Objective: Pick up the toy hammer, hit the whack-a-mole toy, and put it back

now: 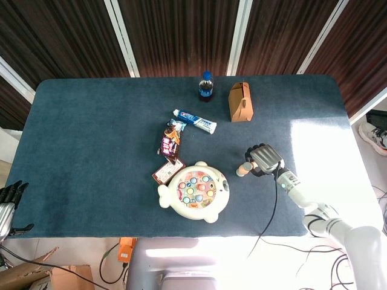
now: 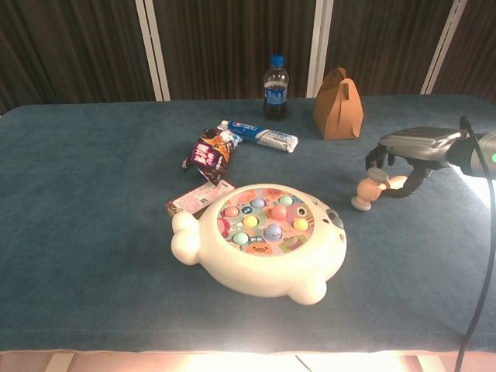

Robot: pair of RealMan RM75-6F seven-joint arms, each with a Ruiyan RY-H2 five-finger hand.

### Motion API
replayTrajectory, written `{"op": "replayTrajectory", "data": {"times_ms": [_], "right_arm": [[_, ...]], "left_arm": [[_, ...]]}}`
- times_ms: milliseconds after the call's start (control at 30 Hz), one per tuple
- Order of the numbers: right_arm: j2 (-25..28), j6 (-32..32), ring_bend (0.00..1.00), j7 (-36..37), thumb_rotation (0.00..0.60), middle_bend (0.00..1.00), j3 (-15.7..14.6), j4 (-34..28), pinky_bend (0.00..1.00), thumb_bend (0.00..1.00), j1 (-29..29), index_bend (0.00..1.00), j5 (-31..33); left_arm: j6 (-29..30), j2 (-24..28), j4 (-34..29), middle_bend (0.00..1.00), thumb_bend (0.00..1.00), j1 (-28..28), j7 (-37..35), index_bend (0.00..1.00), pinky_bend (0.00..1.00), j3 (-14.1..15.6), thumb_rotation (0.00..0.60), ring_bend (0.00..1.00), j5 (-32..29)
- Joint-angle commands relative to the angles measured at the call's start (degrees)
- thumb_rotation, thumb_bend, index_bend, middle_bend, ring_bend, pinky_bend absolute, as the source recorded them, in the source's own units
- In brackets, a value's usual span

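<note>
The right hand (image 2: 411, 159), grey-backed with dark fingers, curls its fingers around the handle of the small orange toy hammer (image 2: 370, 188) with pale grey heads. The hammer's head points toward the toy, and in the chest view its lower end sits at or just above the dark blue carpeted surface (image 2: 93, 201); whether it touches cannot be told. In the head view the same hand (image 1: 264, 160) grips the hammer (image 1: 242, 169) just to the right of the cream, animal-shaped whack-a-mole toy (image 1: 196, 191), with a gap of bare surface between the two.

The whack-a-mole toy (image 2: 260, 240) lies flat near the front edge of the surface, its round top filled with coloured mole buttons in pink, yellow, green, blue and orange.

The left hand (image 1: 8, 202) hangs off the left front corner of the surface, well apart from everything on it, its dark fingers spread and holding nothing.

Behind the toy, a dark red snack packet (image 2: 198, 198) lies just beside its far left edge. Farther back lie a dark purple snack bag (image 2: 211, 153) and a white and blue toothpaste tube (image 2: 260, 135). Near the far edge stand an upright dark cola bottle with a blue cap (image 2: 274, 87) and a brown paper gable box (image 2: 339, 94).
</note>
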Motion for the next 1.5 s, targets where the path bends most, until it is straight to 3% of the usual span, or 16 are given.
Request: {"op": "replayTrajectory", "data": {"times_ms": [33, 233, 500, 967, 1500], "right_arm": [[-0.1, 0.2, 0.26, 0.2, 0.600, 0.36, 0.1, 0.2, 0.31, 0.31, 0.0, 0.54, 0.0], [-0.5, -0.3, 0.27, -0.2, 0.600, 0.36, -0.1, 0.7, 0.31, 0.33, 0.0, 0.56, 0.1], [-1.1, 0.0, 0.33, -0.2, 0.600, 0.42, -0.1, 1.3, 0.32, 0.43, -0.1, 0.65, 0.1], [-3.3, 1.7, 0.49, -0.9, 0.600, 0.57, -0.5, 4.4, 0.55, 0.46, -0.8, 0.82, -0.7], [-7.4, 5.6, 0.59, 1.7, 0.600, 0.67, -1.6, 10.9, 0.64, 0.48, -2.0, 0.94, -2.5]], "left_arm": [[0.1, 0.1, 0.0, 0.00, 0.09, 0.1, -0.1, 0.01, 0.08, 0.0, 0.600, 0.00, 0.1], [-0.4, 0.0, 0.3, 0.00, 0.09, 0.0, -0.4, 0.01, 0.08, 0.0, 0.600, 0.00, 0.0], [-0.1, 0.3, 0.5, 0.00, 0.09, 0.2, -1.0, 0.01, 0.08, 0.1, 0.600, 0.00, 0.5], [-0.1, 0.4, 1.2, 0.00, 0.09, 0.3, -1.8, 0.01, 0.08, 0.3, 0.600, 0.00, 1.1], [0.0, 0.8, 1.1, 0.00, 0.09, 0.6, -2.1, 0.01, 0.08, 0.4, 0.600, 0.00, 1.4]]}}
